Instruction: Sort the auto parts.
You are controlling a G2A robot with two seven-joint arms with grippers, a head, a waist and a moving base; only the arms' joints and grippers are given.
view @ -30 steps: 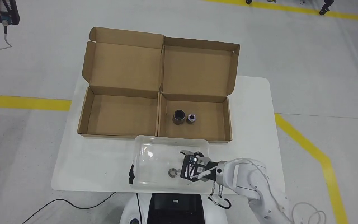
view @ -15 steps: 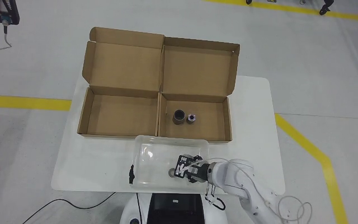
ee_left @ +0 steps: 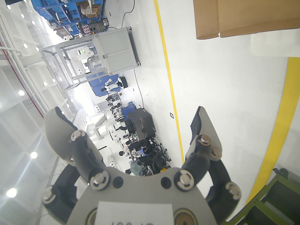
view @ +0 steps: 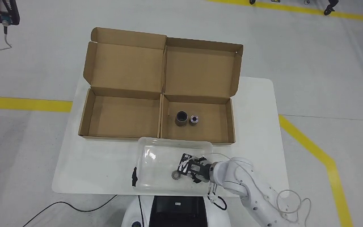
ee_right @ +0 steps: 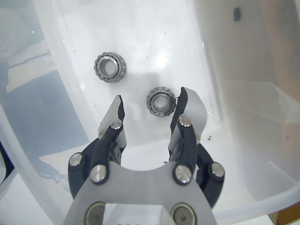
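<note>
Against one second ago, I am seeing the right arm folding in at the elbow and the right gripper (ee_right: 151,96) edging slightly leftward inside the bin (view: 152,162). Its jaws are standing wide, straddling the near bearing (ee_right: 161,103); one pad may be touching it, I cannot tell. The far bearing (ee_right: 110,67) is lying apart, beyond the fingertips. Both are sitting bore-up, axes upright. I am counting two bearings in the bin and two parts in the right box (view: 221,122): a dark sleeve (view: 181,118) and a small ring (view: 194,120). The left gripper (ee_left: 127,112) is gaping, holding nothing, aimed over the floor.
</note>
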